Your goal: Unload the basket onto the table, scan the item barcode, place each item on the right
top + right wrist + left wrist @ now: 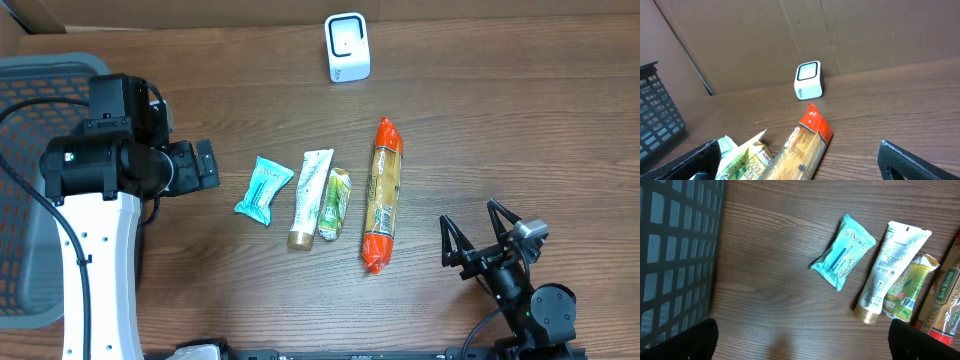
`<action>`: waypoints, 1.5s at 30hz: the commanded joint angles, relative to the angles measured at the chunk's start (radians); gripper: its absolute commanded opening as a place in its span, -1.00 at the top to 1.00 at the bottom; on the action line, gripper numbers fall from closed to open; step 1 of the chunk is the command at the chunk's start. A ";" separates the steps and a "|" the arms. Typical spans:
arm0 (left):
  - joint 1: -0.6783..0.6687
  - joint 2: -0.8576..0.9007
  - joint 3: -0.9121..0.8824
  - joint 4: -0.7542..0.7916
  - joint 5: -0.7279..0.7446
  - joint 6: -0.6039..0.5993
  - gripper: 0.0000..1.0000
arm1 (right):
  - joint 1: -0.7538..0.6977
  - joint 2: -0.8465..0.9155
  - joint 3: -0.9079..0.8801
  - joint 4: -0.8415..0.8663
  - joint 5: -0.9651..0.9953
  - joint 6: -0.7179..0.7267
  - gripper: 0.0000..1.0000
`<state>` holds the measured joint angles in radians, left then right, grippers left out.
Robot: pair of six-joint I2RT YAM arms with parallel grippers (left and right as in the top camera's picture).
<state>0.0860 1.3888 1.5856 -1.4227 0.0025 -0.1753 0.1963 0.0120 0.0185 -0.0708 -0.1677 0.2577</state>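
Note:
Four items lie in a row mid-table: a teal wipes packet (264, 190) (842, 251), a white tube with a gold cap (311, 198) (892, 260), a green packet (334, 204) (905, 290) and a long spaghetti pack with red ends (382, 195) (802, 145). The white barcode scanner (347, 47) (808, 80) stands at the table's far edge. My left gripper (208, 166) (805, 340) is open and empty, left of the wipes packet. At the front right, my right gripper (470, 228) (800, 162) is open and empty, facing the spaghetti pack and the scanner.
A grey mesh basket (30, 180) (675, 255) (657, 115) occupies the left side, beside the left arm. A cardboard wall (790, 35) rises behind the scanner. Bare wood lies between the items and the right gripper.

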 commanded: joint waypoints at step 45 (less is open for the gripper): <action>0.005 0.003 0.013 -0.032 -0.036 0.022 -0.99 | -0.001 -0.009 -0.011 0.005 0.010 -0.004 -1.00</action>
<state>0.0860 1.3891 1.5856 -1.4517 -0.0204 -0.1753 0.1963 0.0120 0.0185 -0.0711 -0.1677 0.2581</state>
